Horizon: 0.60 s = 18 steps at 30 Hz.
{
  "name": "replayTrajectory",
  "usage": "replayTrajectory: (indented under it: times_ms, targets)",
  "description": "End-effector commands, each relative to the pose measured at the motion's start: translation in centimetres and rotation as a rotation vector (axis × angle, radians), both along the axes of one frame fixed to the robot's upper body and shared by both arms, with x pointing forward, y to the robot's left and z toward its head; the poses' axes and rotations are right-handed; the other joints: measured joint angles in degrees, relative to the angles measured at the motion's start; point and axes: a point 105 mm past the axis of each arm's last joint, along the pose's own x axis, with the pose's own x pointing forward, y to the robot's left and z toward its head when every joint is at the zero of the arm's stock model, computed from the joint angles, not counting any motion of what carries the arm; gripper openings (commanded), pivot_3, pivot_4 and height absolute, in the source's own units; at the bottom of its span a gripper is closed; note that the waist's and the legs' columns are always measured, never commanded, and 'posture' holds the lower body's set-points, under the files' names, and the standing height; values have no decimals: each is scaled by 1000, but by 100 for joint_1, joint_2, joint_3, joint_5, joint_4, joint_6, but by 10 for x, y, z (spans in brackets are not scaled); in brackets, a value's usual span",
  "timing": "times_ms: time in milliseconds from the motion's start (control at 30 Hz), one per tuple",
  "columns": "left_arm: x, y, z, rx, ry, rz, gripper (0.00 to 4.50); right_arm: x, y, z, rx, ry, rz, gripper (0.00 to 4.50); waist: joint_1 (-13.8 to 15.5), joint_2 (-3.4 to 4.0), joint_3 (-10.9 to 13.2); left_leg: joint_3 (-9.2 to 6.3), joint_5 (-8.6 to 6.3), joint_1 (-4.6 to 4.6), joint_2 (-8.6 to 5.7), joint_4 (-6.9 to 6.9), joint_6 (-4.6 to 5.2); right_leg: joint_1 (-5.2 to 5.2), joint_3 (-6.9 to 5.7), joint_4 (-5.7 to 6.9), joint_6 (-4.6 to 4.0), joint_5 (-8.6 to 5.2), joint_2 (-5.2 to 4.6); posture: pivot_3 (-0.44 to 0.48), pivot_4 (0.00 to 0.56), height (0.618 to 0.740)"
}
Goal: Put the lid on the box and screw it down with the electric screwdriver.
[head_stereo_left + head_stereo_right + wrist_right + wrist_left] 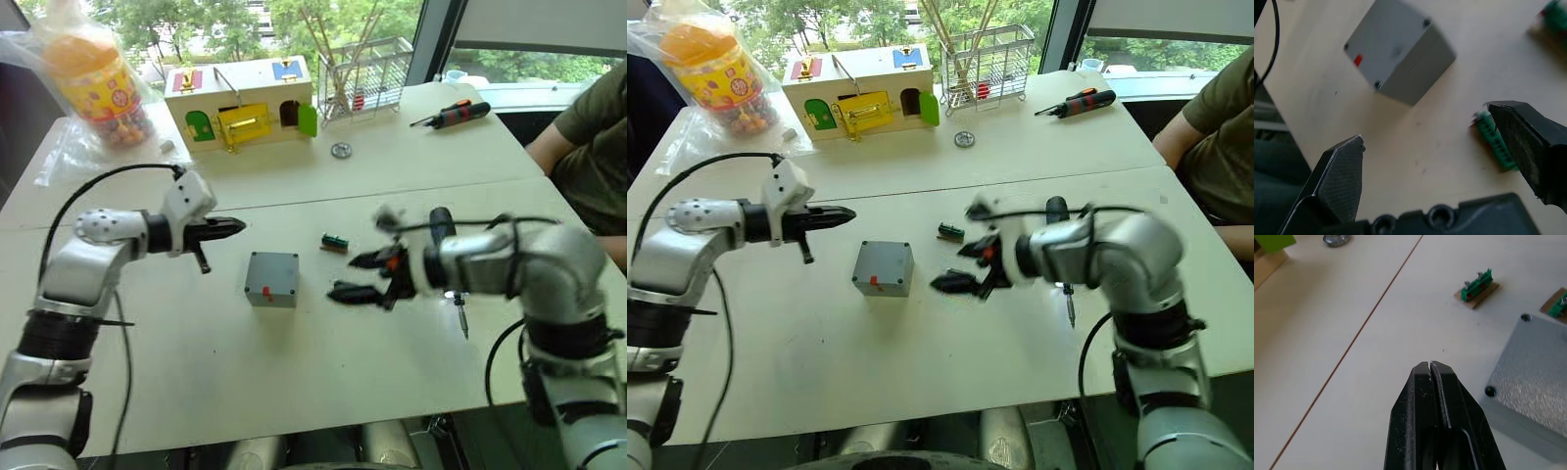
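One grey square box (271, 279), lid (272, 266) seated, red-marked side.

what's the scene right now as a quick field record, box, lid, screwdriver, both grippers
box: grey box on the table, between the grippers
lid: lid on the box, screw holes at its corners
electric screwdriver: electric screwdriver lying on the table behind the right arm, bit toward the robot
left gripper: left gripper shut, empty, above the table left of the box
right gripper: right gripper open, empty, right of the box
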Motion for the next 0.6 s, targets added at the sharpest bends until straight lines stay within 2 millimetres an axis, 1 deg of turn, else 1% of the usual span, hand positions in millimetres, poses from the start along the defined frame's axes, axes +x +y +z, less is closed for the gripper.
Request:
replayTrajectory:
  times_ms: [33, 100, 133, 267, 333, 400, 533, 600]
  targets:
    - [-17, 17, -14, 104, 60, -17, 0, -4, 11, 7, 53, -33, 42, 4470, -2, -1, -1, -2, 0, 2, 0, 0, 0, 1, 0, 0, 0, 0, 0, 0, 150, 740]
    - [-29, 19, -25, 108, 121, -35, 0, -7, 18, -2, 64, 4, 55, 4470, -7, -1, -1, -4, 0, 4, 3, -12, 0, -3, -3, 0, 0, 0, 0, 0, 150, 740]
    - [-32, 18, -29, 97, 137, -33, 0, -7, 20, -6, 66, 13, 56, 4470, 3, -1, -1, -4, 0, 4, 5, -18, 0, -9, -3, 0, 0, 0, -1, 0, 150, 740]
    - [-38, 11, -40, 64, 174, -23, 0, -7, 32, -15, 70, 39, 73, 4470, 23, 0, -1, -13, 4, 3, 7, -14, -7, -4, -5, 1, -1, 0, 1, 0, 150, 740]
    - [-43, 8, -48, 94, 196, -37, 0, -6, 38, -19, 51, 36, 80, 4470, 13, 0, -1, -12, 6, 4, 6, -11, -10, -1, -6, 4, -1, 0, 1, 0, 150, 740]
    - [-43, 5, -53, 122, 191, -55, 0, -3, 44, -24, 40, 39, 80, 4470, 10, 0, -1, -12, 5, 6, 6, -13, -10, -4, -6, 10, -1, 0, 1, 0, 150, 740]
    - [-38, -6, -52, 107, 177, -83, 0, -1, 51, -32, 28, 50, 90, 4470, 8, -1, -1, -13, 5, 6, 6, -17, -10, -15, -7, 22, -1, 0, 1, 0, 150, 740]
    - [-35, -11, -53, 115, 170, -101, 0, -3, 56, -33, 42, 64, 104, 4470, 7, -1, -1, -12, 6, 6, 6, -15, -10, -15, -7, 22, -1, 0, 1, 0, 150, 740]
